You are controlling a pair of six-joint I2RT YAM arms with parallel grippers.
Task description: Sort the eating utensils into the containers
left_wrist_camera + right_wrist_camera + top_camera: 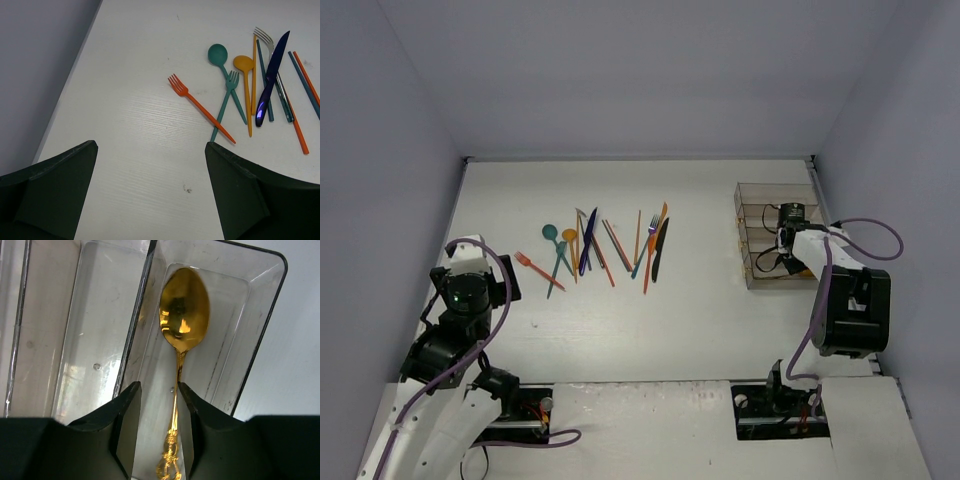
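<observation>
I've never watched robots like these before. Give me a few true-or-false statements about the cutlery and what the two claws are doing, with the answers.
1. The gold spoon lies inside a clear end bin. True.
2. The left gripper is clamped on the orange fork. False: its jaws are wide open and empty, and the fork lies on the table ahead of it.
3. The neighbouring bin holds the teal spoon. False: the part of that bin in view is bare, and the teal spoon lies on the table among the other utensils.
4. The right gripper has one finger on each side of the gold spoon's handle. True.
</observation>
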